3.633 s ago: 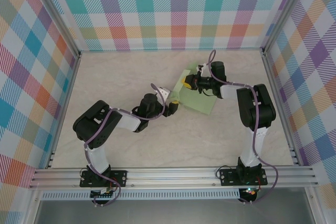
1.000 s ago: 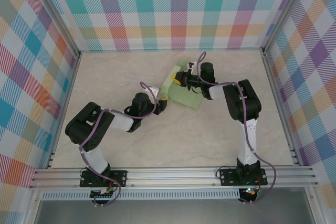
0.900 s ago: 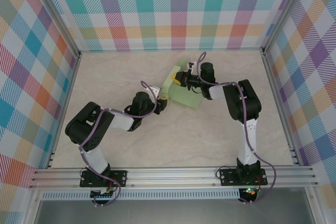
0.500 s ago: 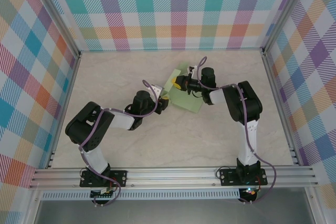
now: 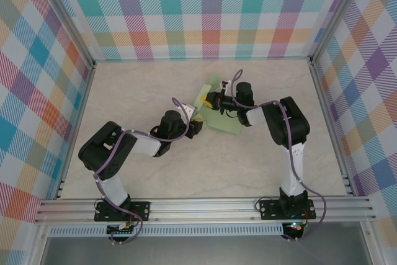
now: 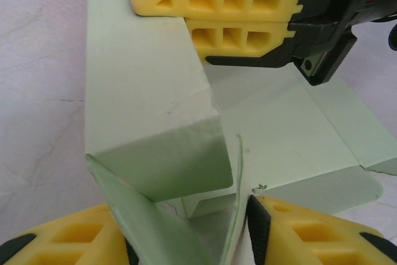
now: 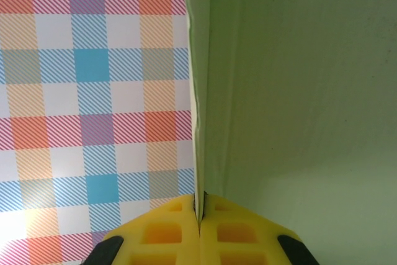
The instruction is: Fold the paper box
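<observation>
The paper box [image 5: 224,120] is pale green card lying partly folded at the middle back of the table. In the left wrist view the paper box [image 6: 149,91] has one long wall raised and folded over, with loose end flaps. My left gripper [image 5: 196,120] reaches in from the left. Its jaws [image 6: 189,234] stand partly apart around the near end, each pad touching a flap. My right gripper [image 5: 210,99] is shut on the raised wall's edge; its yellow fingers [image 6: 217,4] show there. Seen from the right wrist, the card [image 7: 298,91] runs up from my right gripper [image 7: 200,212].
The beige marbled table [image 5: 136,85] is boxed in by plaid walls [image 5: 211,10] on three sides and an aluminium rail [image 5: 205,206] along the near edge. Both arms meet at the box; bare table lies to the left, right and near side.
Over the last second the box and my right gripper have shifted slightly toward the near side. My left gripper followed to the right and its jaws narrowed, then widened a little.
</observation>
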`<state>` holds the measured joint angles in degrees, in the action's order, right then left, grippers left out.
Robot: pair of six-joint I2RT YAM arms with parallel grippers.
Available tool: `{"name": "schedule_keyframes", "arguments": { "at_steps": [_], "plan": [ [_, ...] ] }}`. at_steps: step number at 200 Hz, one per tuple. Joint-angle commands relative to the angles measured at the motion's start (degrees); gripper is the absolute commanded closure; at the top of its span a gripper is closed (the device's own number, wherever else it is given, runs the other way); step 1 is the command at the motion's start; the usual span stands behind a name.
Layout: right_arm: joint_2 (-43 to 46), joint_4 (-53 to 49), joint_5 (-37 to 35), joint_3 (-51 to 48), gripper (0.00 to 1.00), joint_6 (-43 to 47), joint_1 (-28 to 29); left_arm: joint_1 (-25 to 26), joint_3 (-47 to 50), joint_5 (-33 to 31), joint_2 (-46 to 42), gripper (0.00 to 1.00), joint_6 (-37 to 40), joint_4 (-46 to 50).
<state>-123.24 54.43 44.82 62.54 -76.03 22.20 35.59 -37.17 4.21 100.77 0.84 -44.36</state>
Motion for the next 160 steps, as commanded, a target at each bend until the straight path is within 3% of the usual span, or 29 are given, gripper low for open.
{"name": "schedule_keyframes", "arguments": {
  "at_steps": [1,51,92,132,160],
  "plan": [
    [1.5,1.4,0.6,-1.0,1.00,-0.2,1.8,1.3,0.8,2.2,0.4,0.47,-2.6,-4.0],
    [1.7,1.8,0.4,-0.7,1.00,-0.2,2.2,1.4,1.0,3.8,0.3,0.48,-5.0,-3.1],
    [1.1,12.2,-1.5,0.1,0.97,-6.5,2.4,1.4,0.2,-1.5,-0.7,0.51,-6.1,-1.2],
    [-0.2,13.5,-3.4,4.5,0.94,-9.7,3.0,1.0,0.7,-8.7,-5.5,0.50,-0.6,2.5],
    [-3.5,13.9,-5.0,9.6,0.95,-11.6,3.9,-2.1,0.2,-7.6,-9.2,0.50,2.7,8.2]
  ]
}}
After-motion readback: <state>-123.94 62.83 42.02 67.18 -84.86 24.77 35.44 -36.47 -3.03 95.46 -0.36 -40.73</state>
